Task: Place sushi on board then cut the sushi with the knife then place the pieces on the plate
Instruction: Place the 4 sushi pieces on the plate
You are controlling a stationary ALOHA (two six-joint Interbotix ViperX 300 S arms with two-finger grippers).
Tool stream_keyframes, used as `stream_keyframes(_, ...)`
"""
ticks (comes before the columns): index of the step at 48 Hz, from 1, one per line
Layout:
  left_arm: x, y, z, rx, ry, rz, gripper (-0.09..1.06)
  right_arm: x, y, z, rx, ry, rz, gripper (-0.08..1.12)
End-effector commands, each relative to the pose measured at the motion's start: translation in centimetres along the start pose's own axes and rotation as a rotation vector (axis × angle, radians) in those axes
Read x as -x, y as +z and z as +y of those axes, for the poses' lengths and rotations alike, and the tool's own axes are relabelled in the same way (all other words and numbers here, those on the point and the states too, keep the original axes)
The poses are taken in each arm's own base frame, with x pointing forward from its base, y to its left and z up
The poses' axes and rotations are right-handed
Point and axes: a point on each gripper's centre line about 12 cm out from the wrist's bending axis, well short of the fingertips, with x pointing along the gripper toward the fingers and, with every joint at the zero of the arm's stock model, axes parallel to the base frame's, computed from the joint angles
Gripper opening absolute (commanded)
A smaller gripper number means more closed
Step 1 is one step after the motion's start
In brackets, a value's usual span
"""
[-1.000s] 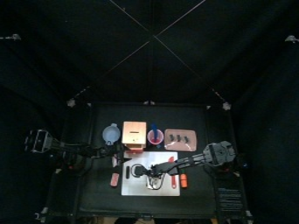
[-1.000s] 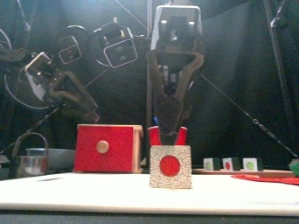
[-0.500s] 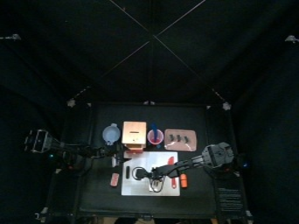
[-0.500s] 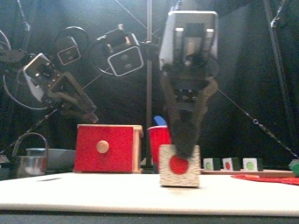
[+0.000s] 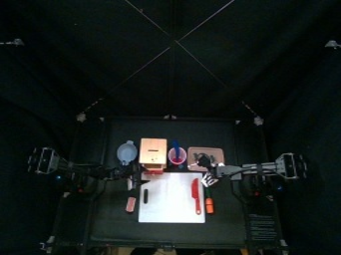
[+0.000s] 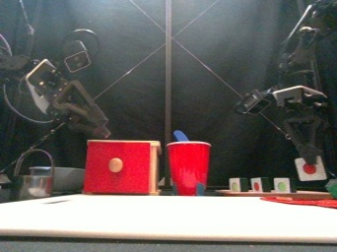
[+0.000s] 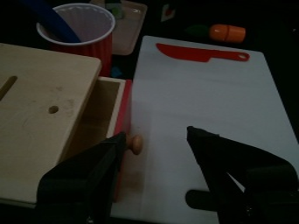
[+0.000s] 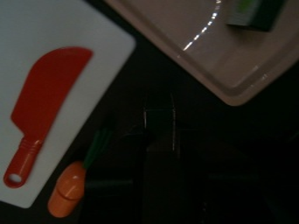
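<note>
My right gripper [image 6: 310, 157] is shut on a sushi piece [image 6: 310, 168], white with a red centre, and holds it in the air over the table's right side. In the top view this gripper [image 5: 218, 167] is at the near edge of the pink tray [image 5: 202, 149]. Several sushi pieces [image 6: 258, 184] stand on the tray [image 8: 228, 66], with red or green [image 8: 251, 10] centres. The white board [image 5: 170, 199] carries the red knife [image 5: 196, 188] [image 8: 47, 96] and a small dark thing. My left gripper [image 7: 156, 138] hangs open over the board's left edge [image 7: 176, 184], beside the box's drawer.
Behind the board stand the wooden box [image 6: 121, 165], the red cup [image 6: 188, 165] holding a blue knife [image 6: 180, 137], and a blue-grey bowl [image 5: 127, 152]. A toy carrot [image 5: 209, 207] lies right of the board. Left of the board lies a small red toy [image 5: 131, 204].
My right gripper has lifted the sushi piece off the board and carried it right to the tray. The left arm has stayed where it was.
</note>
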Motion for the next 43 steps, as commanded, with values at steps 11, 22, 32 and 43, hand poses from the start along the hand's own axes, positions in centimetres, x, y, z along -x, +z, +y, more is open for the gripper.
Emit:
stream_keyframes(11, -0.2, 1.2, -0.2, 0.003, -0.004, -0.038, 0.92, -3.1, 3.7, -5.5, -0.272, 0.078, -0.187, 0.51)
stream_keyframes(22, -0.4, 1.7, -0.4, 0.005, -0.009, -0.050, 0.92, -4.5, 3.9, -5.9, -0.270, 0.044, -0.163, 0.54)
stream_keyframes(32, -0.4, 1.6, -0.5, 0.000, -0.014, -0.045, 0.92, -4.1, 4.3, -5.6, -0.265, 0.052, -0.176, 0.87)
stream_keyframes(43, -0.6, 2.1, -0.6, 0.006, -0.014, -0.058, 0.92, 4.1, 6.3, -5.2, -0.200, 0.158, -0.406, 0.88)
